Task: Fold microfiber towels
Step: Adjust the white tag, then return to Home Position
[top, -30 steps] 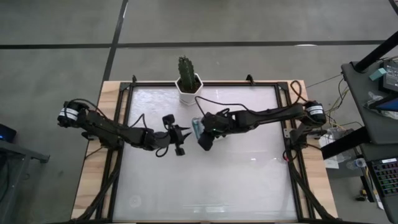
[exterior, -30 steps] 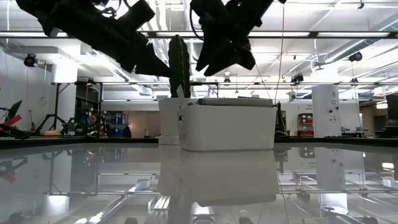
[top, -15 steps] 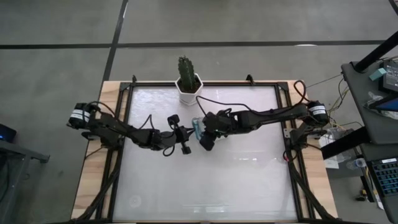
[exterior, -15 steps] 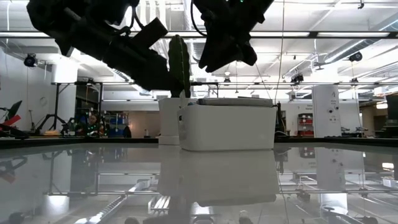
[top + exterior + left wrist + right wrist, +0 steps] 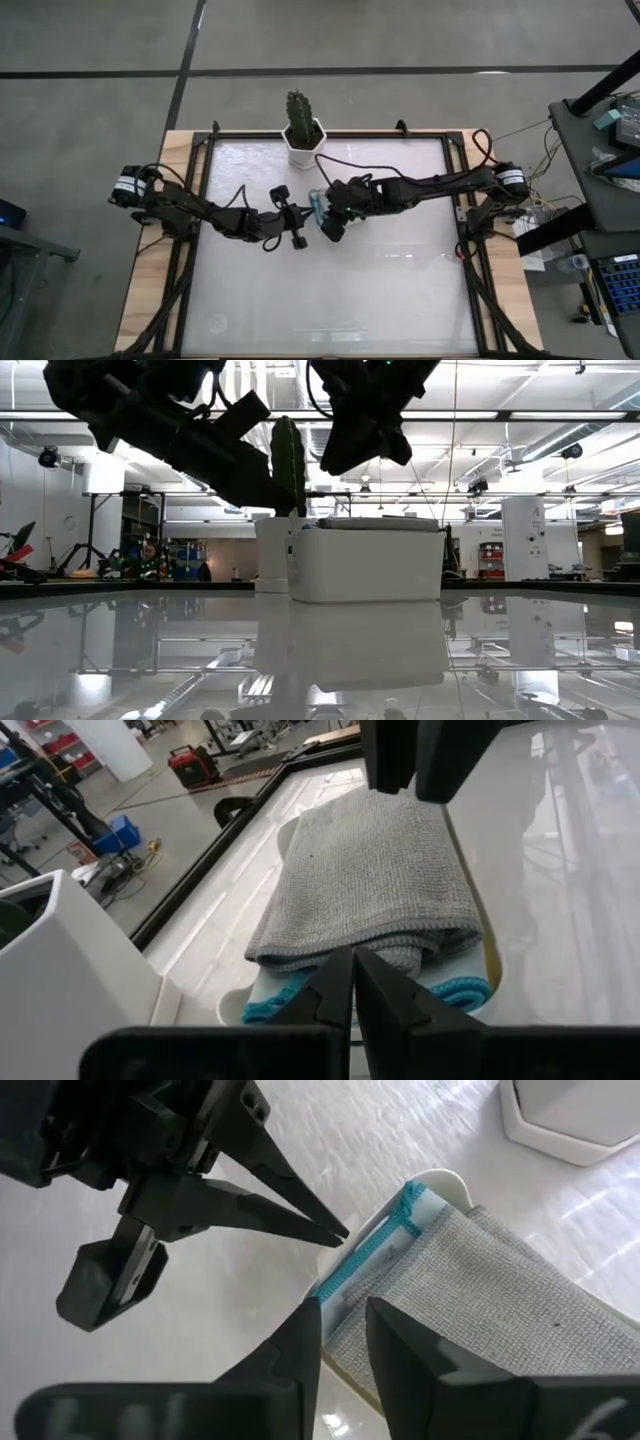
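Observation:
A white tray (image 5: 365, 565) stands mid-table and holds a stack of folded microfiber towels. A grey one (image 5: 370, 870) lies on top, over a teal-blue one (image 5: 375, 1245) and a yellow edge (image 5: 490, 955). My left gripper (image 5: 340, 1235) is shut and points its tips at the tray's rim (image 5: 440, 1180), beside the teal-blue towel's edge. My right gripper (image 5: 343, 1315) hangs above the stack with a narrow gap between its fingers and nothing in it. In the high view the right arm hides most of the tray (image 5: 316, 200). My left gripper comes nearly level from the table's left side. Its shut fingertips (image 5: 353, 960) stand at the stack's folded end, by the tray's rim. Whether they touch the towels or the tray I cannot tell.
A cactus in a white pot (image 5: 303, 135) stands just beyond the tray, near the table's far edge. The glossy white tabletop (image 5: 380, 290) spreads out toward the near edge inside a black frame.
My left gripper has shut, and it has gone down and toward the tray on its right until its tips stand at the rim. For the last half second it has kept still. The towels and the tray have not moved.

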Robot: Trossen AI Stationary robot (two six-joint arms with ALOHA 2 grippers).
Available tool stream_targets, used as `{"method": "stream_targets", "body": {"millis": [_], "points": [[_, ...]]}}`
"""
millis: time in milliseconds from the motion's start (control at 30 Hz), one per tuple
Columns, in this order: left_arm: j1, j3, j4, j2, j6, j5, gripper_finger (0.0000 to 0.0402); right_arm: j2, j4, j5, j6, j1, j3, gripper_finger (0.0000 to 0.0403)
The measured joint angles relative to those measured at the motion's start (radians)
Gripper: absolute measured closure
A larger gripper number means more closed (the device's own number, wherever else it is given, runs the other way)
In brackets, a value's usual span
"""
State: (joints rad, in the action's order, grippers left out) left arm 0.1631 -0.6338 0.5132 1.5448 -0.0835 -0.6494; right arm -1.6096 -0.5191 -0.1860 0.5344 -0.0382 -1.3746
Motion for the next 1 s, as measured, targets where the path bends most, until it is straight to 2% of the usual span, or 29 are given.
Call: {"method": "stream_targets", "body": {"millis": [200,667,733,900,1000], "points": [[0.0,0.0,-0.001,0.0,0.003,0.019,0.0402,0.0,0.0,-0.032,-0.015,-0.006,0.0,0.0332],[0.001,0.002,-0.051,0.0,0.051,0.046,0.0402,0.0,0.0,-0.036,-0.023,-0.006,0.0,0.0335],[0.003,0.0,-0.052,-0.005,0.036,0.029,0.0402,0.003,0.0,-0.061,-0.049,-0.01,0.001,0.0335],[0.011,0.0,-0.058,-0.057,-0.033,0.019,0.0401,0.051,0.001,-0.199,-0.14,-0.055,0.003,0.0335],[0.012,0.0,-0.113,-0.092,-0.053,0.019,0.0401,0.103,0.003,-0.218,-0.197,-0.087,0.022,0.0335]]}}
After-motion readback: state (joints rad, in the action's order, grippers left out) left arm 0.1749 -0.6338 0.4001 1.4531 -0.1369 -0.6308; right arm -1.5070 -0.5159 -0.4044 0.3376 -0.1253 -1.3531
